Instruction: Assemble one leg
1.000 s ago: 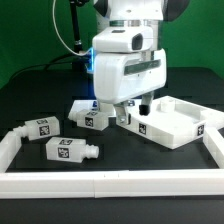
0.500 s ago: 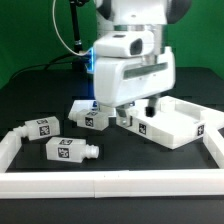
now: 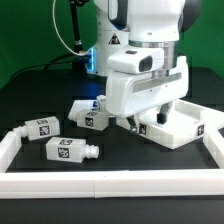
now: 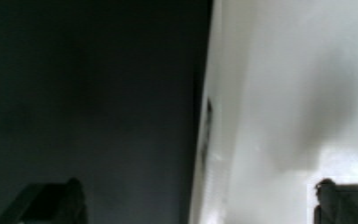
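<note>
My gripper (image 3: 147,119) hangs low over the tray (image 3: 190,118), at the wall on the exterior view's left, where white plastic meets the black table (image 3: 30,95). In the wrist view my fingertips (image 4: 51,203) stand spread wide apart. One is over the dark table and the other over the tray's pale surface, with the tray's edge running between them. They pinch nothing.

The legs all lie on the table, apart from my fingers. The middle leg (image 3: 92,120) sits just beside the tray on the exterior view's left, partly hidden behind my hand; I cannot tell whether the two touch. The left leg (image 3: 42,127) lies further to that side, close to the rail (image 3: 110,182). The near leg (image 3: 68,150) lies on its side close to the front rail, its peg pointing toward the exterior view's right.
</note>
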Controlling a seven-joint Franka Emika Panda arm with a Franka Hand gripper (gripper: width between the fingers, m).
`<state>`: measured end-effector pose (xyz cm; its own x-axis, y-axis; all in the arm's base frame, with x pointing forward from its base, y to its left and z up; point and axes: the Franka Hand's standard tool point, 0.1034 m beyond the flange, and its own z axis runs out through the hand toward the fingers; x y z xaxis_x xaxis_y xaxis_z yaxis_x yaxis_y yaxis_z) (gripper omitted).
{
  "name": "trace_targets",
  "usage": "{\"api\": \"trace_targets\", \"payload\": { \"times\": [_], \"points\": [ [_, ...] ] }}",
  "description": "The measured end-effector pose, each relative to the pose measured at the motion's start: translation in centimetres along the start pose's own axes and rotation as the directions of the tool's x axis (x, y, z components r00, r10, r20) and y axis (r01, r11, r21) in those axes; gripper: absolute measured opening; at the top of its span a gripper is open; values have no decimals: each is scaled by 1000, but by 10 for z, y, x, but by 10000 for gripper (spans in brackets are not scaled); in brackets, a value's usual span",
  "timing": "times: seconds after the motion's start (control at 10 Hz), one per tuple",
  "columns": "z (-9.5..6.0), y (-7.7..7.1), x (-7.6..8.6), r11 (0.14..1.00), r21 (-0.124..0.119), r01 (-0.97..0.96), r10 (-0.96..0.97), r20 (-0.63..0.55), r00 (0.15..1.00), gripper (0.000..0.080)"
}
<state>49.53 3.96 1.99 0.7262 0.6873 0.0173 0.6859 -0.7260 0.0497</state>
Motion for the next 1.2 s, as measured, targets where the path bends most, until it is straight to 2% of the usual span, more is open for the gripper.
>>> {"api": "trace_targets", "payload": {
  "times": [0.3, 0.6, 0.7, 0.8, 1.0, 1.2],
  "points": [
    [6, 0, -4, 1000, 3, 21, -21, 5, 1000, 649],
    [6, 0, -4, 1000, 4, 21, -21, 6, 1000, 252],
    [6, 0, -4, 1000, 4, 21, -21, 6, 1000, 252],
    [6, 0, -4, 1000, 4, 21, -21, 5, 1000, 79],
    [6, 0, -4, 1000, 4, 16, -16, 5, 1000, 56],
    [-5, 1, -20, 990, 23, -141, 140, 25, 990, 56]
  ]
}}
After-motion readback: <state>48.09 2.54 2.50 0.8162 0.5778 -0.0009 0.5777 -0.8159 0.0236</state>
